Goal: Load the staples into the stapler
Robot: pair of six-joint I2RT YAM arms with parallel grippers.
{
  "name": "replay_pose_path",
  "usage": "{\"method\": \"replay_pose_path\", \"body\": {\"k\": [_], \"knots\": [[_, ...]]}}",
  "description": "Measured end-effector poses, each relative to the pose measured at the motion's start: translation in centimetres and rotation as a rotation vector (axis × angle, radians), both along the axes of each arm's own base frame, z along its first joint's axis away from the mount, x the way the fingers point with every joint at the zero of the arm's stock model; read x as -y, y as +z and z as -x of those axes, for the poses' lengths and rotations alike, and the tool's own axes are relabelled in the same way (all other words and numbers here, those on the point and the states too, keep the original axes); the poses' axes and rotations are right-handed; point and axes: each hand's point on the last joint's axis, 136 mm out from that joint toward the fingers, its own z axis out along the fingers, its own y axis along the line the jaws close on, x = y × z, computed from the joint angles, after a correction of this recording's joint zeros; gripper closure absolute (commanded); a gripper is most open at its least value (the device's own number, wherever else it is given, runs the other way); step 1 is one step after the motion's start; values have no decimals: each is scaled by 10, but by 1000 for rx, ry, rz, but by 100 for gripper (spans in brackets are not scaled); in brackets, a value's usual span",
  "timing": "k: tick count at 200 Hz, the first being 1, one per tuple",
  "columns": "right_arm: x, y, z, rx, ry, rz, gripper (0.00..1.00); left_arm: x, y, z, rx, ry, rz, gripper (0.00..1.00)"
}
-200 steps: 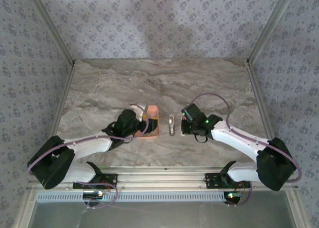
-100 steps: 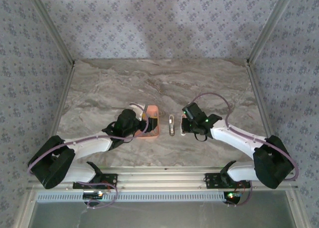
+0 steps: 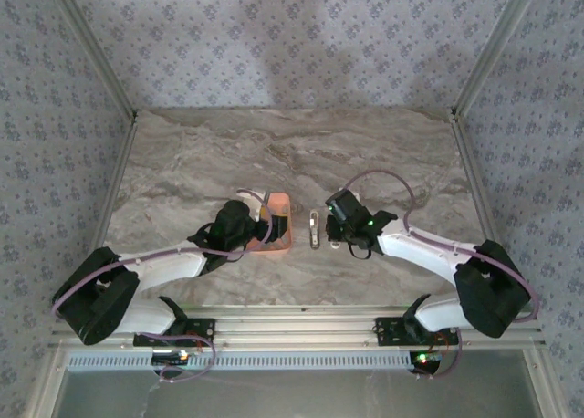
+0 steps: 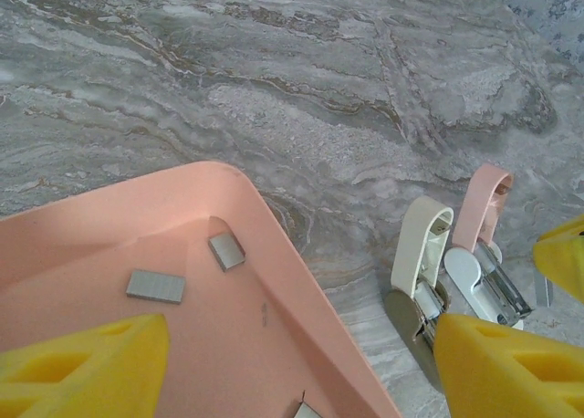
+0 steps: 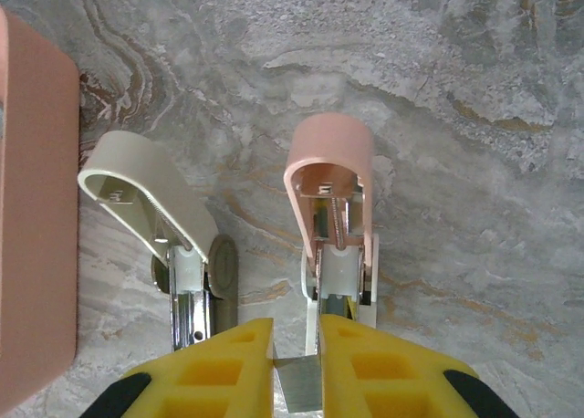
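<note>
Right jaws pinching grey staple strip (image 5: pixel 299 386), pink stapler (image 5: pixel 328 153) hinged open

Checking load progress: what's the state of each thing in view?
Cream plastic-topped stapler: hinged open.
Pink plastic-topped stapler: hinged open.
Grey metal staple strips: loose in salmon-orange square tray.
Left claw: open.
Right claw: shut on grey metal strip.
</note>
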Motion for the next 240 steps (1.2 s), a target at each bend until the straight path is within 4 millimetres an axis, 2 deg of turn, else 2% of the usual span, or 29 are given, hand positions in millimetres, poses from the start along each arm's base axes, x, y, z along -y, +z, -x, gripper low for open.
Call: {"method": "replay_pose_path", "body": {"k": [138, 240], "knots": [[2, -18, 0, -36, -20, 32, 82, -1, 0, -1, 3, 10, -4, 24], [5, -19, -1, -25, -27, 53, 82, -1, 0, -1, 4, 10, -4, 24]]}}
